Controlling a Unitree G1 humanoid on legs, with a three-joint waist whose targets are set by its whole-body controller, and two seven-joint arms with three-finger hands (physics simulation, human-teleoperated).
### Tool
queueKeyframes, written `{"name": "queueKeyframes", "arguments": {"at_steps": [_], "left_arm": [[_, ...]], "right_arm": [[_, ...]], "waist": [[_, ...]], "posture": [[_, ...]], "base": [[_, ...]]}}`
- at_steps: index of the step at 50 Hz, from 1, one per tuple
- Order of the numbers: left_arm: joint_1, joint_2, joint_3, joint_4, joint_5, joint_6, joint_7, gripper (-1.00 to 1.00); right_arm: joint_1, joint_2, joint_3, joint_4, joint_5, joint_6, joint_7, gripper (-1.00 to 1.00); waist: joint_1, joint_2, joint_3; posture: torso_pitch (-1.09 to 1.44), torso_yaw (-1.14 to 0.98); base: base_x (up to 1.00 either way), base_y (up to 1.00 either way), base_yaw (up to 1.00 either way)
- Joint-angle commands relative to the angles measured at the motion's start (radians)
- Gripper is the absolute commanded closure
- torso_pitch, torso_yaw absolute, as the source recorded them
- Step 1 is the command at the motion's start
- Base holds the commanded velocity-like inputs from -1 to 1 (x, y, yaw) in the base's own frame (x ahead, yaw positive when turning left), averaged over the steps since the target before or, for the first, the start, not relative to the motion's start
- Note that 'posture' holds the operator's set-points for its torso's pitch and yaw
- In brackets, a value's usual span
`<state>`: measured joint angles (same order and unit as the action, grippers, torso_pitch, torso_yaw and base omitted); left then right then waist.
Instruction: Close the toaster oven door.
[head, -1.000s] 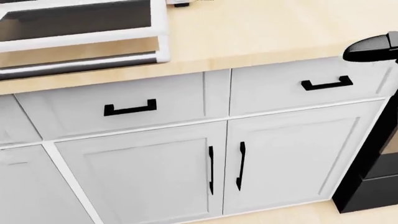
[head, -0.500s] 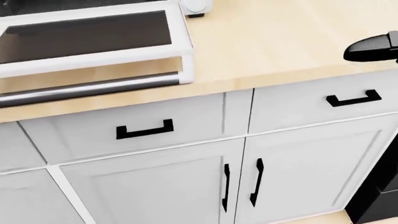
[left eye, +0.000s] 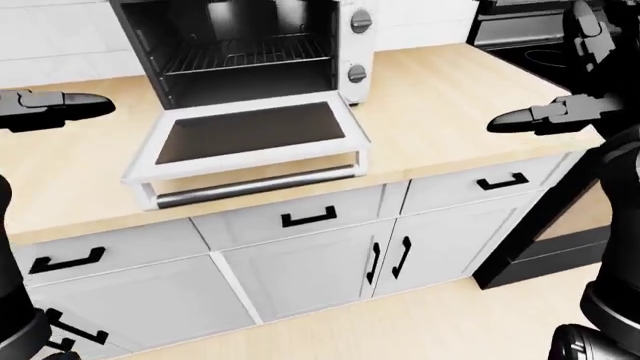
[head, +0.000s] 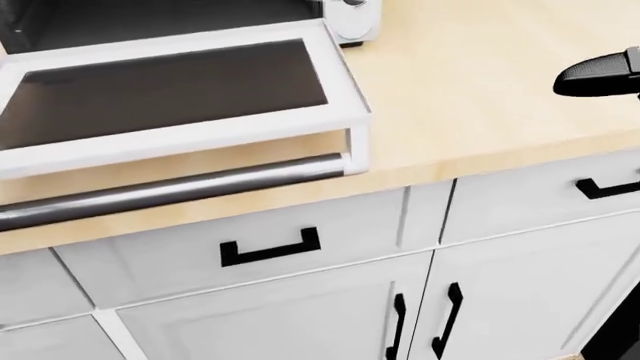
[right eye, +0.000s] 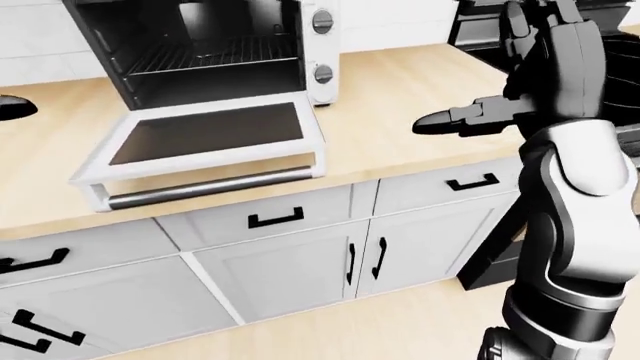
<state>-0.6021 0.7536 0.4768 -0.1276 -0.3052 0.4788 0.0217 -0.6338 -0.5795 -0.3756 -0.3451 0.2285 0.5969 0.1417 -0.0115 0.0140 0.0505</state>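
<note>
Left-eye view shows the toaster oven (left eye: 260, 52) left of centre on the counter (left eye: 450, 112), its door (left eye: 250, 142) dropped flat and fully open; nothing is done yet. Left hand (left eye: 50, 106) and right hand (left eye: 545, 118) hover apart from it, fingers extended, empty; lifting the handle bar (left eye: 255, 188) remains.

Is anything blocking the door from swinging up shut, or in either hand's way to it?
Nothing visible: the door lies open and bare, the oven mouth shows only its rack, and bare counter separates both hands.
</note>
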Motion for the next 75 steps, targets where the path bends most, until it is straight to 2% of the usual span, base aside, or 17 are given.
{"name": "queueKeyframes", "arguments": {"at_steps": [1,4,5,7,18,19,26,28,30,39,44,45,47,51,56,63,75], "left_arm": [[-0.023,0.023,0.02,-0.021,0.005,-0.028,0.008,-1.0],[-0.022,0.022,0.019,-0.019,0.005,-0.031,0.008,-1.0],[-0.021,0.021,0.018,-0.019,0.005,-0.031,0.008,-1.0],[-0.021,0.022,0.019,-0.019,0.005,-0.031,0.007,-1.0],[-0.02,0.023,0.02,-0.023,0.004,-0.028,0.006,-1.0],[-0.021,0.023,0.02,-0.023,0.004,-0.027,0.006,-1.0],[-0.025,0.026,0.019,-0.02,0.004,-0.026,0.006,-1.0],[-0.025,0.026,0.019,-0.021,0.003,-0.025,0.007,-1.0],[-0.027,0.027,0.019,-0.019,0.004,-0.026,0.007,-1.0],[-0.029,0.027,0.017,-0.023,0.003,-0.021,0.007,-1.0],[-0.027,0.026,0.018,-0.023,0.004,-0.023,0.007,-1.0],[-0.027,0.026,0.018,-0.022,0.005,-0.024,0.007,-1.0],[-0.024,0.024,0.018,-0.021,0.006,-0.027,0.006,-1.0],[-0.023,0.025,0.02,-0.021,0.006,-0.028,0.005,-1.0],[-0.023,0.025,0.02,-0.022,0.006,-0.027,0.004,-1.0],[-0.022,0.026,0.02,-0.023,0.005,-0.026,0.005,-1.0],[-0.022,0.029,0.021,-0.019,0.008,-0.031,0.003,-1.0]], "right_arm": [[-0.026,-0.011,-0.004,-0.024,0.003,-0.027,0.0,-1.0],[-0.028,-0.013,-0.005,-0.025,0.004,-0.024,-0.001,-1.0],[-0.029,-0.013,-0.005,-0.025,0.005,-0.024,-0.001,-1.0],[-0.031,-0.014,-0.005,-0.027,0.005,-0.021,-0.002,-1.0],[-0.033,-0.016,-0.004,-0.027,0.005,-0.021,-0.002,-1.0],[-0.034,-0.017,-0.005,-0.027,0.005,-0.02,-0.002,-1.0],[-0.036,-0.02,-0.006,-0.023,0.006,-0.022,-0.001,-1.0],[-0.037,-0.021,-0.007,-0.022,0.006,-0.023,-0.001,-1.0],[-0.037,-0.022,-0.007,-0.018,0.006,-0.025,-0.002,-1.0],[-0.044,-0.027,-0.01,-0.014,0.012,-0.023,-0.008,-1.0],[-0.04,-0.027,-0.01,-0.015,0.014,-0.024,-0.01,-1.0],[-0.041,-0.028,-0.01,-0.014,0.014,-0.024,-0.011,-1.0],[-0.042,-0.029,-0.011,-0.013,0.015,-0.025,-0.013,-1.0],[-0.044,-0.03,-0.012,-0.013,0.019,-0.023,-0.016,-1.0],[-0.042,-0.033,-0.011,-0.01,0.022,-0.028,-0.018,-1.0],[-0.042,-0.034,-0.008,0.002,0.013,-0.04,-0.019,-1.0],[-0.068,-0.044,-0.011,0.019,0.014,-0.036,-0.043,-1.0]], "waist": [[0.002,0.001,-0.015],[-0.002,0.1,-0.039],[0.006,0.06,-0.03],[0.008,0.066,-0.022],[0.018,-0.069,-0.03],[0.016,-0.041,-0.02],[0.01,-0.014,-0.023],[0.004,0.016,-0.013],[-0.001,0.08,-0.028],[0.012,0.013,-0.015],[0.023,-0.063,-0.045],[0.014,-0.042,-0.033],[0.011,-0.05,-0.033],[0.012,-0.019,-0.032],[-0.009,0.064,-0.022],[0.008,-0.011,-0.014],[0.014,-0.008,-0.024]], "posture": [[0.0,0.0],[0.0,0.0],[0.0,0.0],[0.0,0.0],[0.0,0.0],[0.0,0.0],[0.0,0.0],[0.0,0.0],[0.0,0.0],[0.0,0.0],[0.0,0.0],[0.0,0.0],[0.0,0.0],[0.0,0.0],[0.0,0.0],[0.0,0.0],[0.0,0.0]], "base": [[0.12,0.23,0.0],[0.12,0.23,0.0],[0.12,0.23,0.0],[0.12,0.23,0.0],[0.12,0.19,0.0],[0.12,0.1,0.0],[0.12,0.08,0.0],[0.12,0.07,0.0],[0.12,0.08,0.0],[0.11,0.07,0.0],[0.01,0.07,0.0],[0.01,0.05,0.0],[0.02,0.06,0.0],[0.01,0.06,0.0],[0.0,0.05,0.0],[0.0,0.02,0.0],[0.0,0.0,0.0]]}}
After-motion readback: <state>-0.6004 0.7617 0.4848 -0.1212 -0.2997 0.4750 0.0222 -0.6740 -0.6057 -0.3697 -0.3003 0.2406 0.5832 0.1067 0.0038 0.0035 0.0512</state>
